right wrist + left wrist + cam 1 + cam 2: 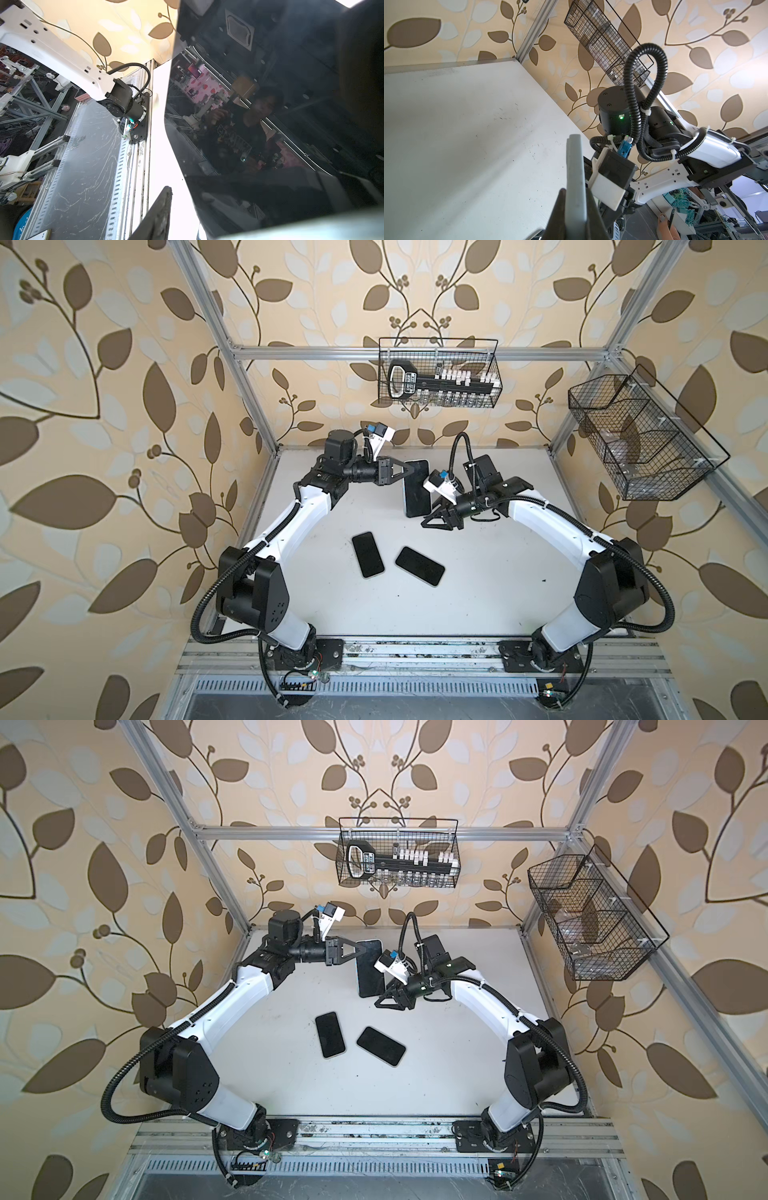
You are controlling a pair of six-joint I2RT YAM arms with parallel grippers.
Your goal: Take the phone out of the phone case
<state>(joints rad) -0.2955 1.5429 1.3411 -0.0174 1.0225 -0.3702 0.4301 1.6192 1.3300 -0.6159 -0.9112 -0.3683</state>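
Clamping cased phone, left end effector; right end effector part-open at its lower end.

Both arms bow inward, pincers meeting at the held phone.

The left arm bends out at the elbow and reaches across with a level wrist. Its left pincer is clamped tight on the thin edge of the phone, which its wrist view shows end-on between the fingers. The right arm mirrors it, wrist tipped down. The right pincer sits at the phone's near end with jaws parted, one finger standing clear of the glass.
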